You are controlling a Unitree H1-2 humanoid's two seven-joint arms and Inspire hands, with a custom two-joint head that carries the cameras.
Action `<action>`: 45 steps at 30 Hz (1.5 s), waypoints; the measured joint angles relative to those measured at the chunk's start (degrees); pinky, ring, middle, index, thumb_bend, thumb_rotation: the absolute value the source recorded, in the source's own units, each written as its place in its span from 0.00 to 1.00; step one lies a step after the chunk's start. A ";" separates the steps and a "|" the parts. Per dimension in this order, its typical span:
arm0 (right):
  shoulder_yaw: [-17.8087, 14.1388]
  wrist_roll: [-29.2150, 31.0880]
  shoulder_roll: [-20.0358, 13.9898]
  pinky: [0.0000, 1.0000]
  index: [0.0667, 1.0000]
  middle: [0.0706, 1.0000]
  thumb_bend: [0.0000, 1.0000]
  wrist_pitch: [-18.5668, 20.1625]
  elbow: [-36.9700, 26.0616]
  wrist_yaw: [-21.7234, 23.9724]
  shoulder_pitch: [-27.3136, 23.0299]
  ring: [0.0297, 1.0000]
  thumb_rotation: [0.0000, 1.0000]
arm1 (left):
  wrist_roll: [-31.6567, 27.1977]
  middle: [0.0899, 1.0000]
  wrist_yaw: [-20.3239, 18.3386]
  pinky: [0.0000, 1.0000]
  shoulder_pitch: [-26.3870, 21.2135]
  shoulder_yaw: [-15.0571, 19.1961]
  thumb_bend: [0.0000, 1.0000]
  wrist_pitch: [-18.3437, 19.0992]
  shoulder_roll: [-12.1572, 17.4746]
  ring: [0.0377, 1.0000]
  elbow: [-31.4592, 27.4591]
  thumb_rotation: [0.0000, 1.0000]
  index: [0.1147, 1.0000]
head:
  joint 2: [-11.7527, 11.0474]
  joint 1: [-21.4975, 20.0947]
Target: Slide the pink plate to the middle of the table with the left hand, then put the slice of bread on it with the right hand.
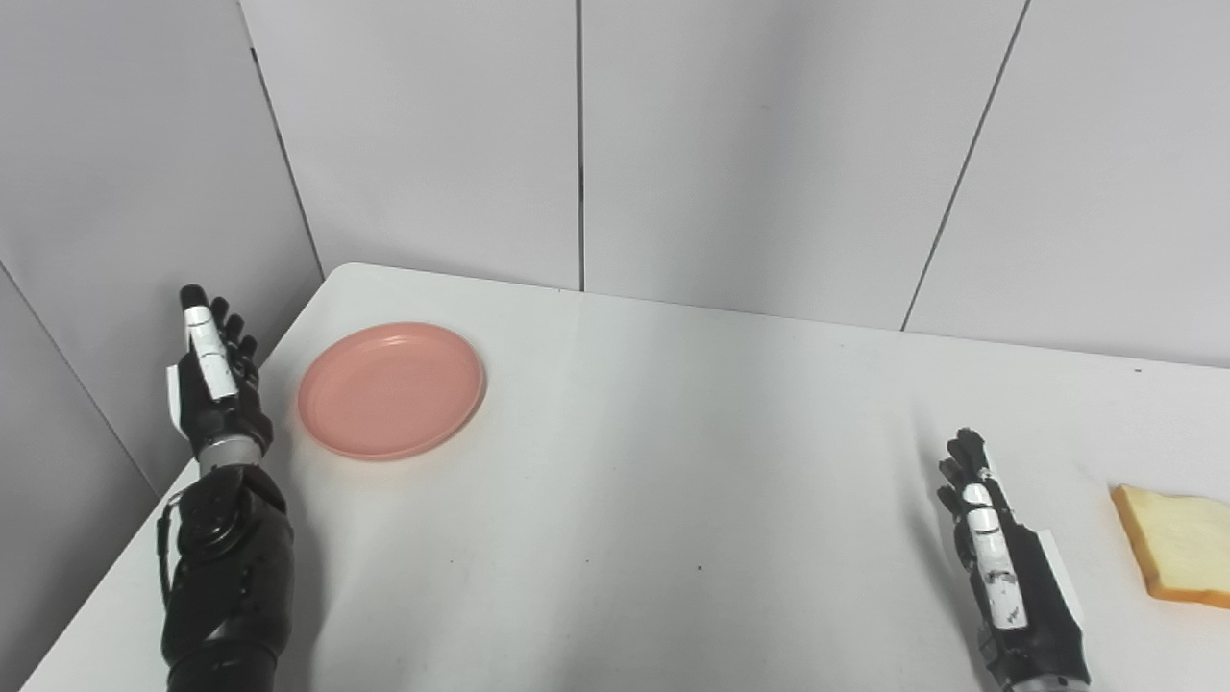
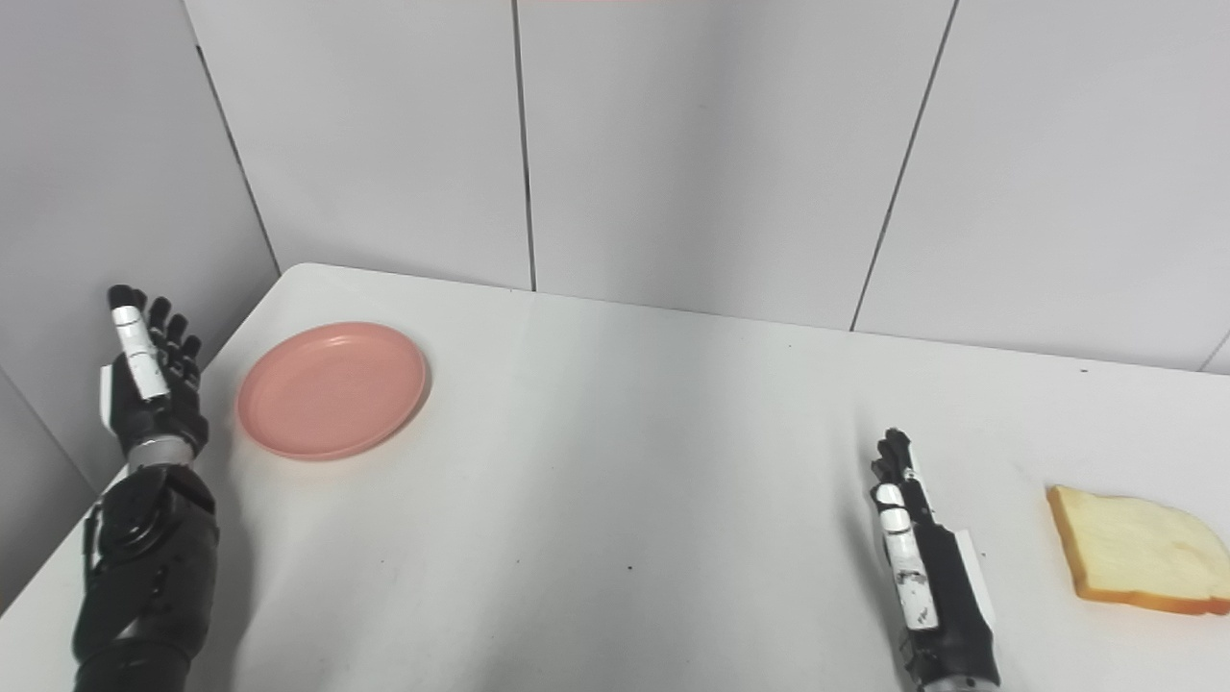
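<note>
pink plate [image 1: 391, 389] first, since the task turns on it, though the biggest thing in view is the white table [image 1: 653, 500] it lies on, and that table serves as landmark for all else. the table runs from a rounded far-left corner across to the right edge of both views, with grey wall panels [image 1: 750, 144] rising behind its far edge and along its left side. the plate lies flat on the table near that far-left corner, close to the left edge and well short of the table's middle, with nothing on it.

the left arm [image 1: 226, 577] comes next in size — a black forearm rising over the table's left edge near its front. the left hand [image 1: 213, 380] stands upright at the table's left edge, fingers straight and slightly apart, pointing up, holding nothing. it is near the plate on the plate's left, with a strip of bare table between them, not touching.

the right hand [image 2: 918, 538] is over the right part of the table toward its front edge, seen edge-on, fingers stretched forward and lying close side by side, holding nothing. whether it rests on the table or hangs just above it cannot be told.

slice of bread [image 2: 1134, 562] last — pale crumb with a golden crust, lying flat on the table near its right end, just right of the right hand and apart from it. in the left eye view the frame's right edge cuts it off.
</note>
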 measured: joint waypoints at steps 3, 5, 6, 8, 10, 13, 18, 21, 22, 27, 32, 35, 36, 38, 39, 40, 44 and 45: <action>0.01 0.17 0.15 1.00 1.00 1.00 0.21 0.00 -0.01 0.01 0.00 1.00 1.00 | -0.83 1.00 -0.15 1.00 -0.17 0.15 0.86 -0.56 0.24 1.00 1.20 0.93 1.00 | 0.00 0.00; 0.01 0.01 0.14 1.00 1.00 1.00 0.21 0.00 -0.01 -0.06 0.00 1.00 1.00 | -0.97 1.00 -0.15 1.00 -0.17 0.16 0.86 -0.57 0.26 1.00 1.33 0.94 1.00 | 0.00 0.00; 0.01 -0.03 0.15 1.00 1.00 1.00 0.21 0.00 -0.02 -0.11 0.00 1.00 1.00 | -0.93 1.00 -0.15 1.00 -0.17 0.12 0.85 -0.57 0.28 1.00 1.38 0.94 1.00 | 0.00 0.00; 0.01 -0.07 0.14 1.00 1.00 1.00 0.21 0.00 -0.02 -0.14 0.00 1.00 1.00 | -0.87 0.99 -0.15 1.00 -0.18 0.01 0.85 -0.62 0.37 1.00 1.78 0.94 1.00 | 0.00 -0.09; 0.00 -0.09 0.14 1.00 1.00 1.00 0.21 0.01 -0.03 -0.24 0.00 1.00 1.00 | -0.80 0.99 -0.15 0.99 -0.22 0.02 0.86 -0.62 0.39 1.00 2.53 0.93 1.00 | 0.00 -0.09; 0.00 -0.09 0.14 1.00 1.00 1.00 0.20 0.01 -0.04 -0.41 0.00 1.00 1.00 | -0.80 1.00 -0.15 1.00 -0.24 -0.08 0.85 -0.63 0.39 1.00 3.34 0.93 1.00 | 0.09 -0.09; 0.03 -0.07 0.12 1.00 1.00 1.00 0.20 0.01 -0.13 -0.50 0.00 1.00 1.00 | -0.74 0.99 -0.15 0.99 -0.26 -0.76 0.86 -0.65 0.42 1.00 3.92 0.91 1.00 | 0.17 -0.09; 0.08 -0.07 0.02 1.00 1.00 1.00 0.20 0.01 -0.13 -0.45 -0.01 1.00 1.00 | -0.78 0.98 -0.16 0.99 -0.61 -0.77 0.87 -0.84 0.41 0.99 5.30 0.90 1.00 | 0.26 -0.09; 0.07 -0.06 0.01 1.00 1.00 1.00 0.20 0.01 -0.13 -0.44 0.00 1.00 1.00 | -0.81 0.98 -0.17 0.99 -0.70 -0.77 0.87 -0.94 0.41 0.99 5.44 0.91 1.00 | 0.26 -0.09; 0.05 0.24 0.01 1.00 1.00 1.00 0.21 0.01 -0.11 -0.42 -0.01 1.00 1.00 | -1.77 0.98 -0.65 1.00 -1.87 -0.52 0.86 -1.52 0.46 0.99 7.12 0.90 1.00 | 0.35 -0.26; 0.06 0.15 -0.11 1.00 1.00 1.00 0.22 0.01 -0.04 -0.39 -0.01 1.00 1.00 | -2.05 0.98 -0.65 1.00 -2.40 -0.47 0.87 -1.52 0.46 0.99 7.88 0.91 1.00 | 0.44 -0.35; 0.05 0.21 -0.25 1.00 1.00 1.00 0.22 0.01 0.03 -0.34 -0.02 1.00 1.00 | -2.34 0.99 -0.67 1.00 -3.08 -0.44 0.87 -1.51 0.47 1.00 8.63 0.93 1.00 | 0.44 -0.35; 0.04 0.37 -0.25 1.00 1.00 1.00 0.22 0.01 0.11 -0.24 -0.02 1.00 1.00 | -2.59 0.99 -0.71 1.00 -3.19 -0.46 0.87 -1.48 0.48 1.00 8.74 0.93 1.00 | 0.44 -0.35; 0.04 0.60 -0.24 1.00 1.00 1.00 0.22 0.01 0.19 -0.04 -0.02 1.00 1.00 | -2.72 0.99 -0.89 1.00 -3.20 -0.60 0.88 -1.46 0.48 1.00 8.78 0.94 1.00 | 0.53 -0.44; 0.03 0.60 -0.24 1.00 1.00 1.00 0.22 0.01 0.19 -0.01 -0.02 1.00 1.00 | -3.00 0.99 -1.06 1.00 -3.20 -0.68 0.87 -1.44 0.48 1.00 8.83 0.93 1.00 | 0.53 -0.44; 0.03 0.57 -0.24 1.00 1.00 1.00 0.22 0.01 0.18 -0.02 -0.02 1.00 1.00 | -3.08 0.99 -1.29 1.00 -3.25 -0.72 0.87 -1.45 0.48 1.00 8.98 0.93 1.00 | 0.53 -0.44; 0.07 0.17 -0.23 1.00 1.00 1.00 0.21 0.01 0.18 -0.02 -0.03 1.00 1.00 | -3.03 0.99 -2.13 1.00 -4.15 -1.17 0.85 -2.22 0.49 1.00 10.76 0.93 1.00 | 0.53 -0.44; 0.08 0.10 -0.23 1.00 1.00 1.00 0.21 0.01 0.18 -0.02 -0.03 1.00 1.00 | -2.86 0.99 -2.16 1.00 -4.29 -1.47 0.86 -2.71 0.49 1.00 11.10 0.93 1.00 | 0.61 -0.70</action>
